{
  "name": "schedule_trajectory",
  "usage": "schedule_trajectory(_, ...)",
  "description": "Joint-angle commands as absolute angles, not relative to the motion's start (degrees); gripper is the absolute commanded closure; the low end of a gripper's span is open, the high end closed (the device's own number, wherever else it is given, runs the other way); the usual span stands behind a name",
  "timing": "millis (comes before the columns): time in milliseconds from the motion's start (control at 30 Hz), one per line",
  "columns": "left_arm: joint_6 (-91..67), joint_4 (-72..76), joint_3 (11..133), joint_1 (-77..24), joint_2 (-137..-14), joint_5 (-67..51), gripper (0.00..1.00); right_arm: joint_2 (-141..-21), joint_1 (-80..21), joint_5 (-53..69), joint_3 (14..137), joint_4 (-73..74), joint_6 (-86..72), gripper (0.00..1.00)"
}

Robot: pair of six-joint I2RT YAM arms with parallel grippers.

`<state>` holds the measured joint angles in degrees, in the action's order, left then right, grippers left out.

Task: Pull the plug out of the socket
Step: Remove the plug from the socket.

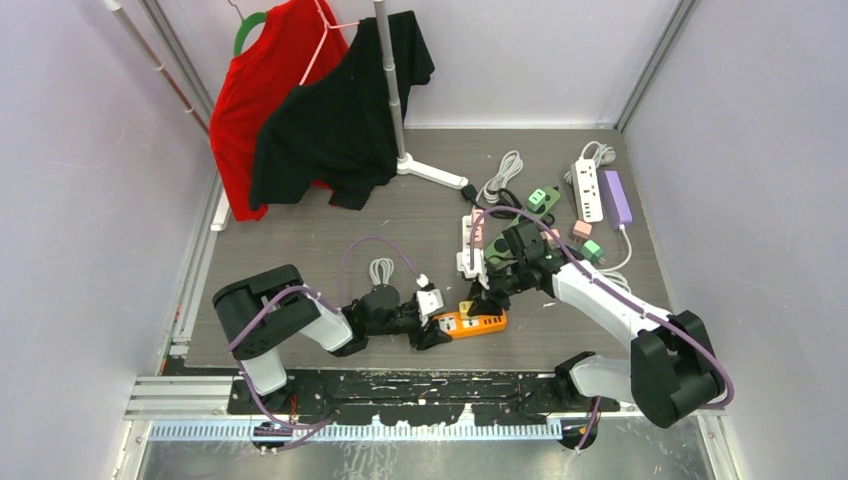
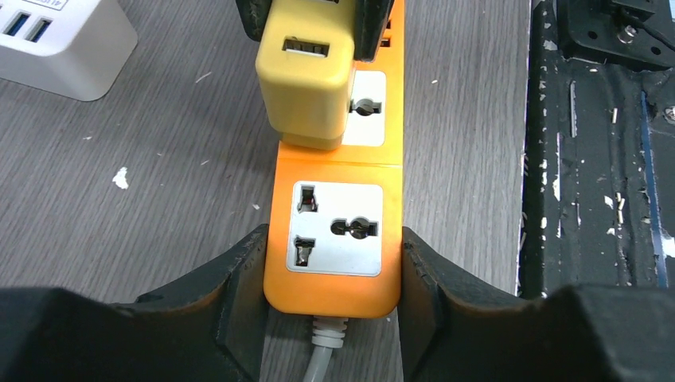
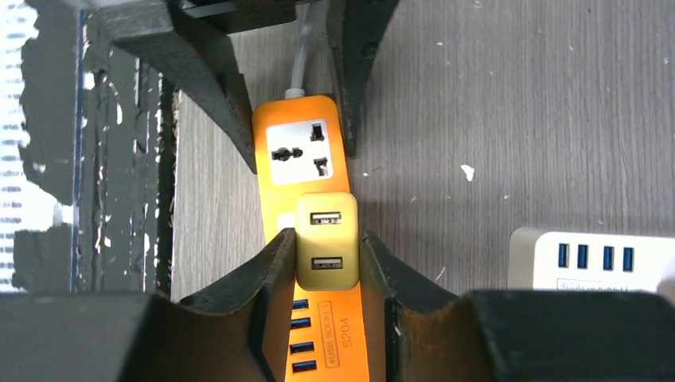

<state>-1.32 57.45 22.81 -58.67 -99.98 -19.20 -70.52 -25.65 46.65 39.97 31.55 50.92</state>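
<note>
- Bases of both arms sit along the bottom of the top view, on a black mounting rail (image 1: 420,385) at the near edge of the grey wood-grain surface (image 1: 300,250).
- Just past the rail, low in the centre of that view, I see the orange power strip (image 2: 334,296) lying flat, its grey cable leaving at the end nearest the left arm.
- My left gripper (image 2: 334,255) is clamped across that cable end. One finger presses each long side of the strip, and an uncovered outlet faces up between them.
- The yellow plug (image 2: 306,83), a blocky adapter with two USB ports, sits on the next outlet along, near the top of the left wrist view. I cannot tell how deep its pins are seated.
- My right gripper (image 3: 326,247) is clenched on the plug from the opposite end, its fingers tight against both sides.
- A white USB strip (image 3: 589,259) lies on the surface beside the orange one, apart from it, at the lower right of the right wrist view.
- Farther back, at the upper right of the top view, lie a white power strip (image 1: 588,190), a purple strip (image 1: 618,198) and small green adapters (image 1: 541,199).
- At the back, a garment stand (image 1: 392,80) carries a red shirt (image 1: 262,90) and a black shirt (image 1: 340,120).
</note>
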Motion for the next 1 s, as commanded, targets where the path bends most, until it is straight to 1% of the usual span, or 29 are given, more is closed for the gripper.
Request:
schedule_trajectory(0, -2.46, 57.18, 22.42, -58.55, -100.43, -17.23, 1.00, -68.67, -25.13, 53.06, 41.66, 39.42, 62.78, 0.99)
schedule_trajectory(133, -2.75, 55.28, 23.78, -58.56, -100.60, -17.20, 1.00, -69.85, -28.16, 58.00, 42.03, 39.79, 62.92, 0.98)
schedule_trajectory(200, -3.17, 54.70, 24.76, -58.50, -100.91, -17.33, 1.00, -70.15, -28.56, 59.89, 42.09, 35.89, 57.20, 0.98)
schedule_trajectory(333, -3.30, 54.62, 25.13, -58.54, -101.45, -17.29, 1.00, -69.72, -27.28, 51.73, 40.54, 22.33, 41.98, 0.98)
schedule_trajectory(400, -3.30, 54.64, 24.92, -58.54, -101.46, -17.16, 1.00, -69.64, -24.93, 49.90, 40.38, 20.21, 39.29, 0.99)
schedule_trajectory(433, -3.19, 54.73, 24.68, -58.54, -101.36, -17.09, 1.00, -69.27, -23.70, 50.23, 40.74, 22.03, 40.50, 0.99)
schedule_trajectory(533, -2.83, 54.75, 23.74, -58.45, -100.66, -16.58, 1.00, -67.94, -20.81, 53.86, 42.81, 33.62, 53.59, 0.99)
schedule_trajectory(600, -2.65, 54.80, 23.16, -58.49, -100.17, -16.33, 1.00, -67.37, -20.60, 56.32, 43.33, 41.07, 62.31, 0.99)
schedule_trajectory(667, -2.55, 54.72, 23.03, -58.47, -99.92, -16.23, 1.00, -67.24, -21.05, 59.32, 42.90, 44.74, 67.21, 0.99)
schedule_trajectory(833, -3.21, 54.42, 24.08, -58.49, -100.40, -16.83, 1.00, -68.79, -26.30, 59.97, 42.68, 42.65, 65.96, 0.99)
schedule_trajectory(967, -3.94, 54.48, 25.03, -58.46, -101.42, -17.31, 1.00, -69.07, -27.42, 58.45, 41.64, 31.30, 52.86, 0.99)
